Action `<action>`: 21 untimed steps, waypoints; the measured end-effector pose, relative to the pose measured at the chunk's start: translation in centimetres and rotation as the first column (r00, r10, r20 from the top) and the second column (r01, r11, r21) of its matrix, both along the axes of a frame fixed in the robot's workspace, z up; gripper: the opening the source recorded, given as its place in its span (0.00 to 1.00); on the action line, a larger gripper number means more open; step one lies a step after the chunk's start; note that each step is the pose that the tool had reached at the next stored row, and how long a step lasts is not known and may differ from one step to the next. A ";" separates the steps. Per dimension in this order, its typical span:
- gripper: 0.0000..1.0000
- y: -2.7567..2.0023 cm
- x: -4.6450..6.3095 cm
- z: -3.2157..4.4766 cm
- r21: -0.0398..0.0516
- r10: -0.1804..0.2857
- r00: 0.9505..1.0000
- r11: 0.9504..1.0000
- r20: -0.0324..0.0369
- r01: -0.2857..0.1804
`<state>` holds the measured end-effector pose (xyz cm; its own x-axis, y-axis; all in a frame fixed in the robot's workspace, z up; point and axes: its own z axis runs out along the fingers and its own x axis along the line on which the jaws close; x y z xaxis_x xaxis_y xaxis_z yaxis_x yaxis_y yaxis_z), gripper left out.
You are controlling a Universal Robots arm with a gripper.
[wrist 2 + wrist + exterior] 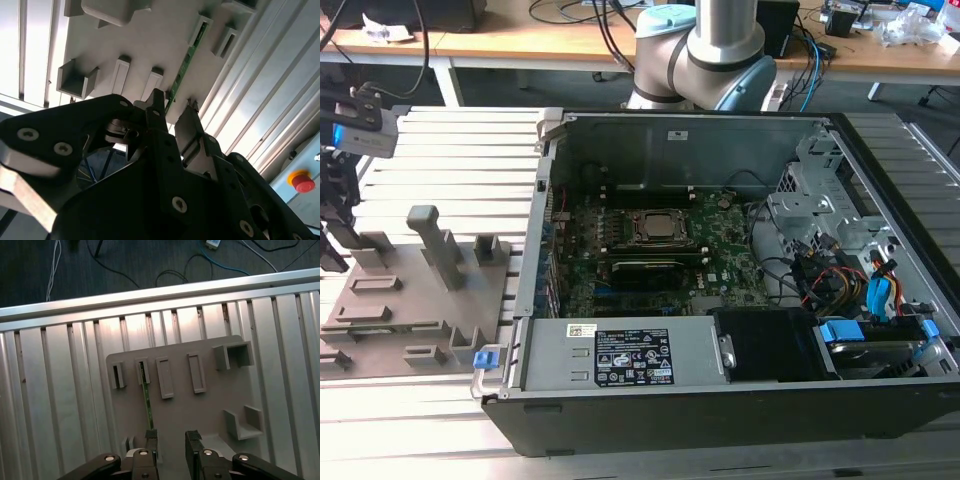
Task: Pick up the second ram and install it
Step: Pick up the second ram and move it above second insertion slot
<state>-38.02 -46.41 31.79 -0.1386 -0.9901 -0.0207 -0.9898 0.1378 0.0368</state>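
1. Gripper point(172, 438): the 2 black fingers point(151, 439) stand apart with a clear gap between them, and nothing is gripped. In both wrist views the gripper hangs well above the grey plastic tray point(185, 415).

2. Second ram point(147, 397): the thin green stick stands on its long edge on the tray. Its far end sits in a narrow slotted block point(143, 371), and its near end is well below the fingertips. In the first wrist view that end lines up with 1 finger. In the second wrist view it appears to lie in the gap. Whether a finger touches the stick cannot be told.

3. Tray: a flat grey plate with raised rectangular blocks and open-sided brackets point(243, 421). It lies on the slatted aluminium table point(60, 390), at the exterior view's lower left.

4. Computer case point(720, 410): open, lying on the same table at the centre and right of the exterior view, well apart from the second ram. The green motherboard point(730, 265) lies inside, with the square CPU socket point(655, 228) near its middle.

5. Arm base point(705, 45): behind the case, at the top centre of the exterior view. Wooden desks point(520, 40) with cables stand beyond it
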 end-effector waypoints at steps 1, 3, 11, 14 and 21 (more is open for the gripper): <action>0.36 0.00 0.0 -0.11 0.000 0.000 1.000 1.000 0.000 0.000; 0.36 0.00 0.0 -0.26 0.000 0.000 1.000 1.000 0.000 0.000; 0.36 0.00 0.0 -1.03 0.000 0.000 1.000 1.000 0.000 0.000; 0.36 0.00 0.0 -1.37 0.000 0.000 1.000 1.000 0.000 0.000; 0.36 0.00 0.0 -2.31 0.000 0.000 1.000 1.000 0.000 0.000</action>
